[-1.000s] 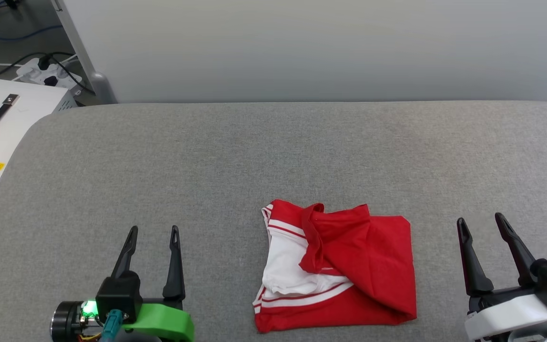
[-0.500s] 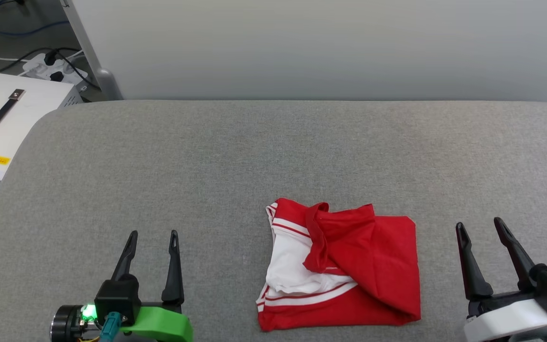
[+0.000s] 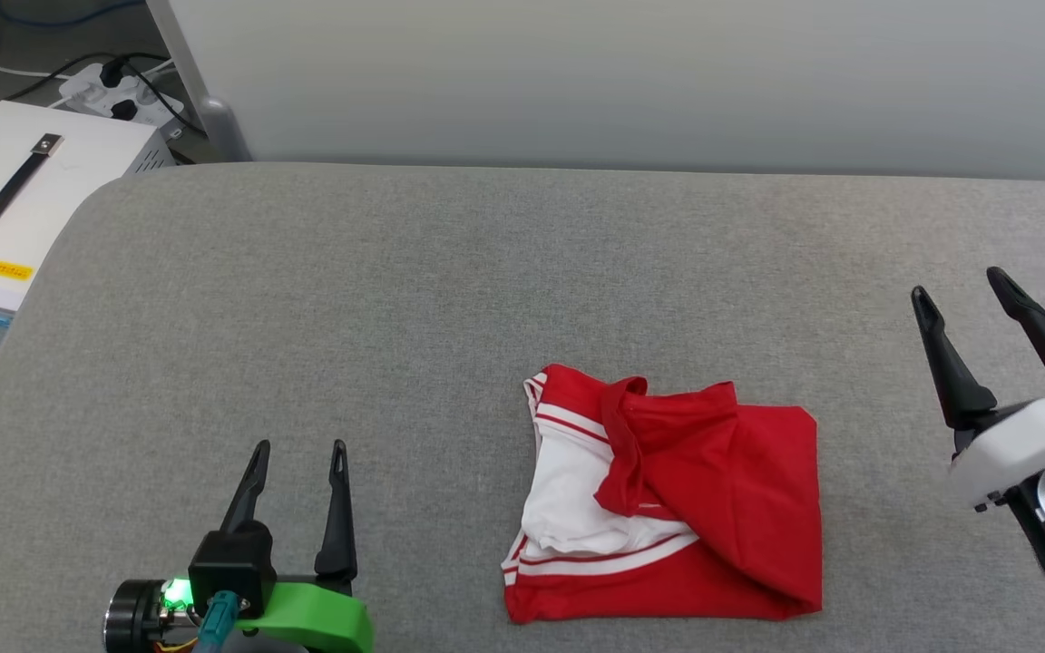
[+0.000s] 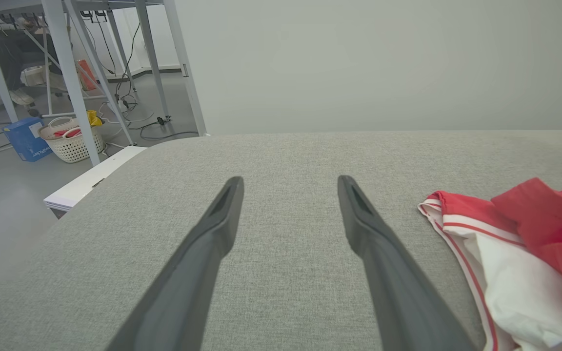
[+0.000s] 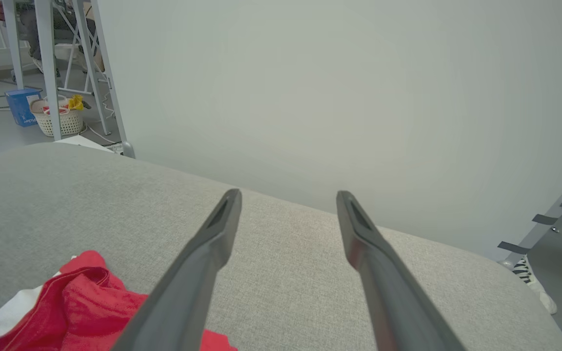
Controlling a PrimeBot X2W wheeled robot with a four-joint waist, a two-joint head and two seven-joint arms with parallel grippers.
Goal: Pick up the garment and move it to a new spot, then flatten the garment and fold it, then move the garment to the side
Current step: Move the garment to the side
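Observation:
The garment [image 3: 668,499], red with white sleeves and striped trim, lies loosely folded on the grey padded table [image 3: 395,290], near its front edge. Its edge shows at the right of the left wrist view [image 4: 515,258] and at the lower left of the right wrist view [image 5: 81,307]. My left gripper [image 3: 298,446] is open above the table, well to the left of the garment, holding nothing. My right gripper [image 3: 958,283] is open and raised to the right of the garment, also holding nothing. The lettering is hidden.
A white case with a black handle [image 3: 24,190] stands off the table's left corner, with a power strip and cables [image 3: 119,91] behind it. A pale wall panel [image 3: 631,82] runs along the table's far edge. A basket [image 4: 71,141] sits on the floor among table legs.
My right gripper has risen and moved away from me, still open. The left gripper has held its place. The head camera has shifted a little, so the whole scene has slid.

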